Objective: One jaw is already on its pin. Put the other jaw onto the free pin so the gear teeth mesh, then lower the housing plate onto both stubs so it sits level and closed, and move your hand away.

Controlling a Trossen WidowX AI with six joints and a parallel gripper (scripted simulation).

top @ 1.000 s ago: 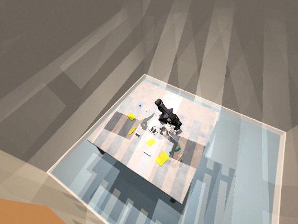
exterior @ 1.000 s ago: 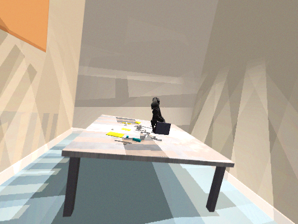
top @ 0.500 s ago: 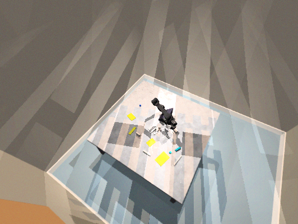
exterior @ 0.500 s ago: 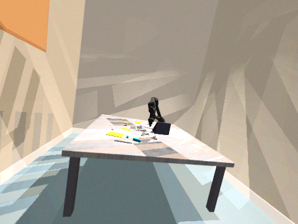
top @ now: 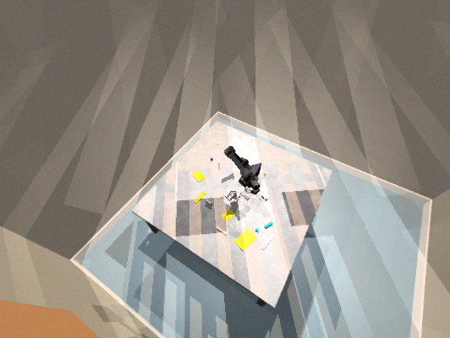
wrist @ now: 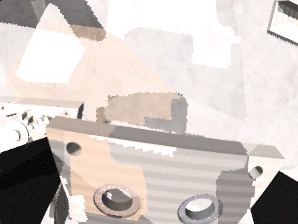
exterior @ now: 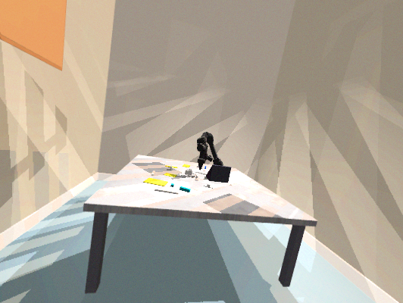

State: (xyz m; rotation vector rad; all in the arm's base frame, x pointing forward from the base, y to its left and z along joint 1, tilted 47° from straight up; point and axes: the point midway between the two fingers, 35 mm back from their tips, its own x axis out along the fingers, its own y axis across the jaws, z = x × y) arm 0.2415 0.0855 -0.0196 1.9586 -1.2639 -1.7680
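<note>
My gripper [top: 255, 191] [exterior: 200, 167] [wrist: 161, 157] is shut on the housing plate [wrist: 165, 172], which spans between the black fingers in the wrist view. The plate has two ringed holes low down and a small hole near each upper corner. A pale grey mechanism with gear teeth [wrist: 19, 131] shows at the left edge of the wrist view, beyond the plate's left end, partly hidden by a finger. A grey assembly [top: 231, 195] [exterior: 189, 172] stands on the table beside the gripper. The separate jaws, pins and stubs are too small or hidden to tell.
A dark panel [top: 257, 168] [exterior: 220, 173] stands near the arm. Yellow plates [top: 245, 239] [exterior: 155, 182], a cyan cylinder [top: 268, 225] [exterior: 185, 189], a thin rod [top: 267, 242] [exterior: 166, 192] and a small grey block [top: 209, 204] lie around the assembly.
</note>
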